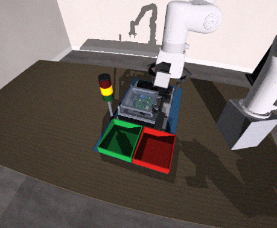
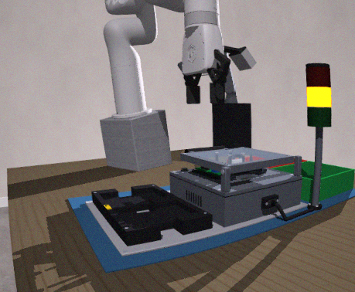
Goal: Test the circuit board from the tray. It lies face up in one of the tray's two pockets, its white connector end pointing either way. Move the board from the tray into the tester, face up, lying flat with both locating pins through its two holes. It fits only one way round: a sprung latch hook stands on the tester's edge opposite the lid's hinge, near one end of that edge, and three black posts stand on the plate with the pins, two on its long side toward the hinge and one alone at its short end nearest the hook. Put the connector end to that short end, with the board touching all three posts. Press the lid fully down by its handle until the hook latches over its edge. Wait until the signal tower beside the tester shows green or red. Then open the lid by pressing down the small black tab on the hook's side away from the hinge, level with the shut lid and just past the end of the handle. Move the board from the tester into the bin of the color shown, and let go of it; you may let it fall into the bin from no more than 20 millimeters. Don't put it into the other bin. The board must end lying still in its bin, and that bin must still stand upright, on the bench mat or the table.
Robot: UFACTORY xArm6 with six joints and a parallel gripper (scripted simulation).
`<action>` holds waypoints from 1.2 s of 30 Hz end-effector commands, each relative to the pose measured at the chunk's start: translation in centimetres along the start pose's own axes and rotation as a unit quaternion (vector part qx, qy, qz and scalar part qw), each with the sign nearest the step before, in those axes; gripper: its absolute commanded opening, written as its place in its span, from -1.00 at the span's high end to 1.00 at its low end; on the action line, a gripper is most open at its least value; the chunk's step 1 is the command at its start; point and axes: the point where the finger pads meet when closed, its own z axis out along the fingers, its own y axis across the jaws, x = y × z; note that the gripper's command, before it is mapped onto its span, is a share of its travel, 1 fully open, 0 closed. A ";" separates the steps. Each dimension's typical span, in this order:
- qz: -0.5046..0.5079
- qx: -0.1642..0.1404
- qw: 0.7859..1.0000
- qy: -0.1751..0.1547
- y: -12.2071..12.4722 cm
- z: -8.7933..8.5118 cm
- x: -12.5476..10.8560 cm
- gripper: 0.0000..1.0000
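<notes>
Your arm [image 2: 126, 66] bends over and points its gripper [image 2: 206, 93] straight down, fingers [image 2: 192, 93] spread wide apart, gripping nothing.

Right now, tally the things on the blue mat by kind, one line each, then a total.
Bins: 2, a green bin and a red bin
Tester: 1
Tray: 1
Signal tower: 1, amber lit
Circuit board: 1, under the tester lid
Total: 6
</notes>
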 end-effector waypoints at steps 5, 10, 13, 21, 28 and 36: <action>0.000 -0.002 1.000 0.000 0.1 -0.1 0.0 -1.00; 0.000 -0.002 1.000 0.000 0.1 -0.1 0.0 -1.00; 0.000 -0.002 1.000 0.000 0.1 -0.1 0.0 -1.00; 0.000 -0.002 1.000 0.000 0.1 -0.1 0.0 -1.00; 0.000 -0.002 1.000 0.000 0.1 -0.1 0.0 -1.00; 0.000 -0.002 1.000 0.000 0.1 -0.1 0.0 1.00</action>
